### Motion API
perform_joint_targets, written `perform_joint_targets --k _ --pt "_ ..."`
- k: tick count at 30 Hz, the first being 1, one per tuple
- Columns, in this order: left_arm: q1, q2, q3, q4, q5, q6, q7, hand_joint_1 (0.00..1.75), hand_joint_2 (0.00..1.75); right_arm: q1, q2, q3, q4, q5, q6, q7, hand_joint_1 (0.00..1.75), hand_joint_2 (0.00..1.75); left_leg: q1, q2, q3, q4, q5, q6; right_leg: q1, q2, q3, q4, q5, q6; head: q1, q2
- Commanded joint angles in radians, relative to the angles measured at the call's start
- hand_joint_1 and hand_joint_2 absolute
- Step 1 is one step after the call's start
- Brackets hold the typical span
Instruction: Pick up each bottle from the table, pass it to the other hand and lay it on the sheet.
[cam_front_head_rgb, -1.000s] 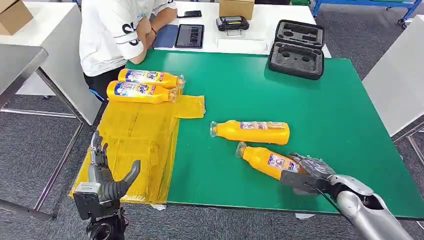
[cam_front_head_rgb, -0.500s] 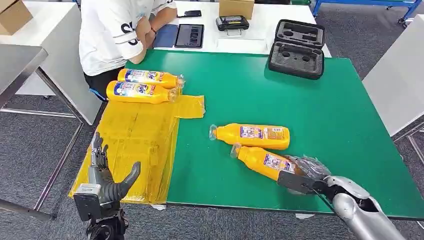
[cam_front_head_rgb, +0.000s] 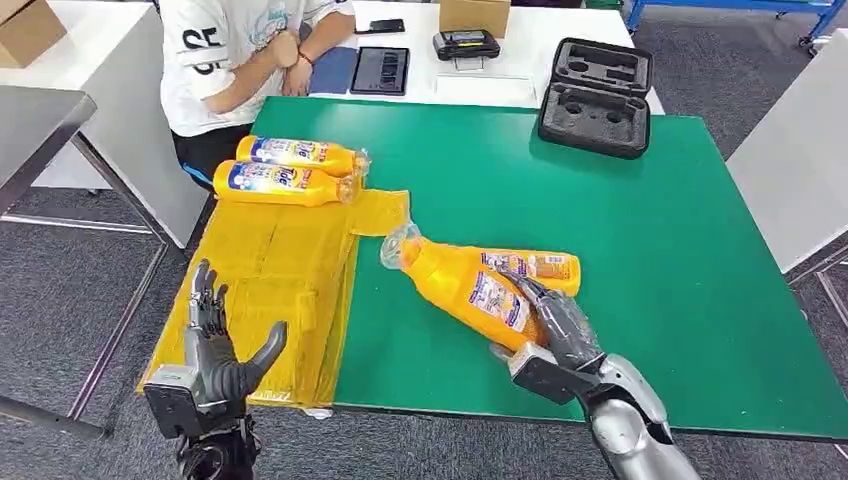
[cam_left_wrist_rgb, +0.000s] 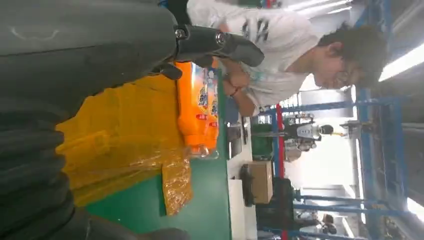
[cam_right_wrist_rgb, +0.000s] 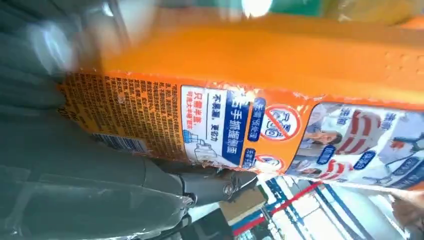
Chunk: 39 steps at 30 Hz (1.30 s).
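My right hand (cam_front_head_rgb: 556, 330) grips an orange bottle (cam_front_head_rgb: 462, 285) by its base and holds it tilted above the green table (cam_front_head_rgb: 680, 250), cap pointing toward the yellow sheet (cam_front_head_rgb: 270, 290). The right wrist view shows that bottle's label (cam_right_wrist_rgb: 240, 125) close up against my fingers (cam_right_wrist_rgb: 150, 185). A second orange bottle (cam_front_head_rgb: 545, 268) lies on the table just behind it. Two more bottles (cam_front_head_rgb: 285, 185) (cam_front_head_rgb: 300, 154) lie side by side at the sheet's far end; the left wrist view shows them as well (cam_left_wrist_rgb: 198, 107). My left hand (cam_front_head_rgb: 215, 350) hovers open at the sheet's near edge, fingers spread.
A person in a white shirt (cam_front_head_rgb: 235, 60) sits at the table's far left corner. A black foam case (cam_front_head_rgb: 595, 98) lies at the far edge. A tablet (cam_front_head_rgb: 378, 70) and cardboard boxes (cam_front_head_rgb: 472, 15) sit on the white table behind. A grey table (cam_front_head_rgb: 30, 130) stands to the left.
My right hand has lifted the near bottle off the table and swung it left toward the sheet, tilting its cap upward. My left hand barely moved. The person shifted.
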Motion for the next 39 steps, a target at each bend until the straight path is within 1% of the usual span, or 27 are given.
perform_joint_targets --k 1,3,5,6,7,8,9,10,13,15,16,18,22,25,27,28,29,31,32,33,34,37,39 --pt "-0.045 0.047 0.013 0.119 0.331 -0.551 0.076 0.0 1.75 -0.011 0.194 -0.119 0.112 -0.081 0.024 -0.104 1.75 1.75 0.001 0.004 0.009 -0.002 -0.003 -0.002 0.001 0.004 0.008 -0.002 -0.002 -0.003 0.001 0.0" --pt "-0.066 0.05 0.004 0.167 0.296 -0.624 0.078 0.0 1.75 -0.013 0.219 -0.132 0.149 -0.095 0.028 -0.129 1.75 1.75 0.001 0.005 0.011 -0.003 -0.003 -0.003 0.001 0.005 0.009 -0.003 -0.002 -0.004 0.0 0.0" --pt "-0.111 0.053 -0.023 0.244 0.278 -0.71 0.09 0.0 1.75 -0.033 0.255 -0.124 0.211 -0.095 0.043 -0.162 1.75 1.75 0.0 0.0 0.006 -0.003 -0.001 -0.002 0.0 0.001 0.005 -0.002 -0.001 -0.002 0.0 0.0" --pt "-0.115 0.049 -0.023 0.249 0.278 -0.709 0.09 0.0 1.75 -0.037 0.261 -0.122 0.218 -0.095 0.042 -0.16 1.75 1.75 0.0 0.0 0.008 -0.004 -0.001 -0.003 0.001 0.0 0.008 -0.003 -0.001 -0.003 0.001 0.0" --pt "-0.13 0.047 -0.032 0.274 0.275 -0.732 0.095 0.0 1.75 -0.053 0.266 -0.108 0.245 -0.09 0.043 -0.175 1.75 1.75 0.001 0.0 0.008 -0.003 -0.001 -0.003 0.001 0.0 0.008 -0.003 -0.001 -0.003 0.0 0.0" --pt "-0.139 0.043 -0.04 0.288 0.297 -0.784 0.111 0.0 1.75 -0.072 0.272 -0.091 0.271 -0.088 0.045 -0.184 1.75 1.75 0.001 0.002 0.008 -0.003 -0.001 -0.003 0.001 0.002 0.007 -0.003 -0.001 -0.003 0.0 0.0" --pt "-0.139 0.039 -0.041 0.287 0.296 -0.783 0.11 0.0 1.75 -0.077 0.277 -0.089 0.276 -0.089 0.046 -0.181 1.75 1.75 0.0 0.003 0.004 -0.001 -0.001 -0.001 0.0 0.003 0.003 -0.001 0.0 -0.002 0.001 0.0" --pt "-0.147 0.041 -0.053 0.298 0.324 -0.837 0.128 0.0 1.75 -0.092 0.279 -0.074 0.296 -0.089 0.046 -0.19 1.75 1.75 0.0 0.003 0.005 -0.002 -0.001 -0.002 0.0 0.004 0.004 -0.001 0.0 -0.002 0.0 0.0" --pt "-0.177 0.041 -0.087 0.333 0.296 -0.851 0.151 0.0 1.75 -0.118 0.296 -0.049 0.335 -0.101 0.062 -0.2 1.75 1.75 0.001 0.004 0.009 -0.002 -0.003 -0.003 0.001 0.004 0.007 -0.002 -0.001 -0.004 0.0 0.0" --pt "-0.192 0.041 -0.095 0.356 0.281 -0.837 0.156 0.0 1.75 -0.127 0.308 -0.031 0.349 -0.097 0.066 -0.201 1.75 1.75 0.0 0.001 0.003 -0.001 0.0 -0.001 0.0 0.001 0.002 -0.001 0.0 -0.001 0.0 0.0" --pt "-0.2 0.042 -0.101 0.373 0.277 -0.83 0.157 0.0 1.75 -0.13 0.31 -0.019 0.358 -0.097 0.069 -0.202 1.75 1.75 0.001 0.002 0.005 -0.001 -0.001 -0.002 0.001 0.002 0.005 -0.002 -0.001 -0.002 0.001 0.0" --pt "-0.201 0.042 -0.102 0.376 0.276 -0.829 0.157 0.0 1.75 -0.129 0.313 -0.017 0.36 -0.096 0.066 -0.201 1.75 1.75 0.0 0.002 0.004 -0.001 0.0 -0.002 0.0 0.002 0.003 -0.001 0.0 -0.002 0.0 0.0" --pt "-0.215 0.047 -0.125 0.417 0.294 -0.837 0.161 0.0 1.75 -0.14 0.326 0.055 0.414 -0.105 0.1 -0.206 1.75 1.75 0.0 0.001 0.005 -0.002 -0.001 -0.002 0.0 0.002 0.004 -0.001 0.0 -0.002 0.001 0.0" --pt "-0.213 0.047 -0.125 0.418 0.293 -0.837 0.16 0.0 1.75 -0.137 0.332 0.058 0.416 -0.103 0.095 -0.204 1.75 1.75 0.0 0.002 0.003 -0.001 0.0 -0.002 0.0 0.002 0.002 -0.001 0.0 -0.001 0.0 0.0" --pt "-0.213 0.047 -0.125 0.418 0.293 -0.837 0.16 0.0 1.75 -0.137 0.332 0.058 0.416 -0.103 0.095 -0.204 1.75 1.75 0.001 0.002 0.007 -0.001 -0.002 -0.003 0.001 0.003 0.006 -0.001 -0.001 -0.003 0.0 0.0" --pt "-0.215 0.047 -0.127 0.419 0.293 -0.836 0.162 0.0 1.75 -0.144 0.33 0.063 0.426 -0.101 0.097 -0.204 1.75 1.75 0.0 0.001 0.003 -0.001 0.0 -0.002 0.0 0.001 0.003 -0.001 0.0 -0.002 0.001 0.0" --pt "-0.218 0.046 -0.13 0.424 0.296 -0.84 0.168 0.0 1.75 -0.144 0.33 0.07 0.432 -0.101 0.097 -0.204 1.75 1.75 0.001 0.001 0.005 -0.001 -0.001 -0.003 0.001 0.001 0.005 -0.001 -0.001 -0.002 0.0 0.0" --pt "-0.231 0.042 -0.136 0.445 0.298 -0.829 0.175 0.0 1.75 -0.141 0.331 0.099 0.456 -0.099 0.101 -0.204 1.75 1.75 0.0 0.001 0.003 -0.001 -0.001 -0.002 0.0 0.002 0.003 -0.001 0.0 -0.001 0.001 0.0" --pt "-0.238 0.04 -0.134 0.459 0.309 -0.829 0.174 0.0 1.75 -0.14 0.334 0.109 0.466 -0.101 0.103 -0.205 1.75 1.75 0.001 0.002 0.007 -0.001 -0.002 -0.003 0.001 0.002 0.006 -0.001 -0.002 -0.003 0.0 0.0" --pt "-0.245 0.039 -0.129 0.471 0.326 -0.832 0.174 0.0 1.75 -0.141 0.336 0.123 0.48 -0.101 0.109 -0.206 1.75 1.75 0.0 0.001 0.003 -0.001 0.0 -0.002 0.0 0.001 0.003 -0.001 0.0 -0.001 0.001 0.0" --pt "-0.249 0.04 -0.129 0.478 0.328 -0.832 0.174 0.0 1.75 -0.143 0.338 0.129 0.489 -0.101 0.108 -0.206 1.75 1.75 0.0 0.001 0.002 -0.001 0.0 -0.002 0.0 0.001 0.002 -0.001 0.0 -0.001 0.001 0.0" --pt "-0.249 0.04 -0.129 0.478 0.328 -0.832 0.174 0.0 1.75 -0.143 0.338 0.129 0.489 -0.101 0.108 -0.206 1.75 1.75 0.001 0.001 0.006 -0.002 -0.001 -0.003 0.001 0.002 0.005 -0.001 -0.001 -0.002 0.0 0.0" --pt "-0.249 0.04 -0.129 0.478 0.328 -0.832 0.174 0.0 1.75 -0.143 0.338 0.129 0.489 -0.101 0.108 -0.206 1.75 1.75 0.0 0.0 0.003 -0.001 -0.001 -0.002 0.0 0.001 0.002 -0.001 -0.001 -0.002 0.001 0.0"
